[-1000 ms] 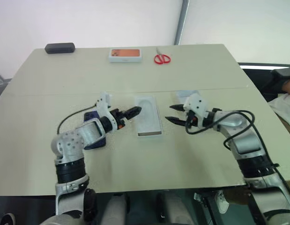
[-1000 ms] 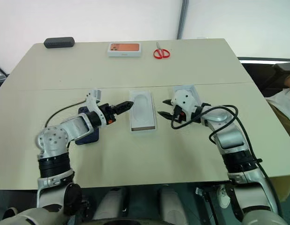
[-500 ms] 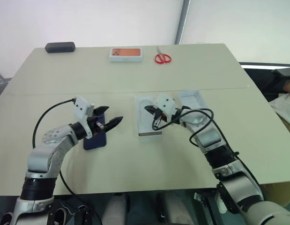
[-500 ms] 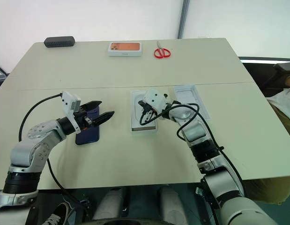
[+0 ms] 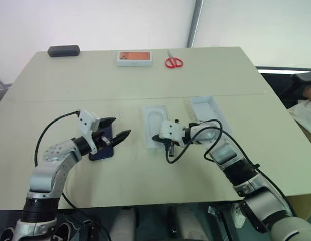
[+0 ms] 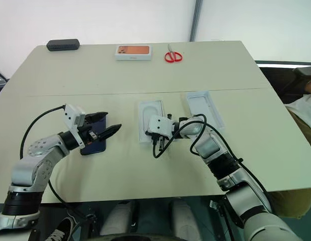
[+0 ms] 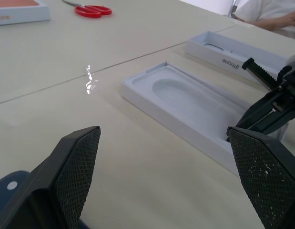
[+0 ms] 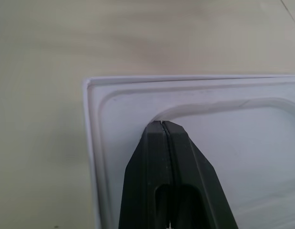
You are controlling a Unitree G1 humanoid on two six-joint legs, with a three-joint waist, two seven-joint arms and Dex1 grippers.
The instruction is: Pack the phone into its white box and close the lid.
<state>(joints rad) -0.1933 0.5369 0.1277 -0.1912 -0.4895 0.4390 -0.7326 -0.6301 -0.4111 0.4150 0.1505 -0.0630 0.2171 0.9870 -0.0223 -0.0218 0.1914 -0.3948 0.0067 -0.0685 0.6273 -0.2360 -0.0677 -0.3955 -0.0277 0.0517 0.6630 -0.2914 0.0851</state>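
One phone (image 5: 102,147), two white trays and two grippers are seen: left gripper (image 5: 117,133) spread wide at 9 o'clock, right gripper (image 8: 164,125) clenched empty

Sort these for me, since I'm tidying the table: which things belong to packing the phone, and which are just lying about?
Belong to the job: phone; white box with its recessed insert; lid.
Lying about: red scissors; orange-topped box; black case.
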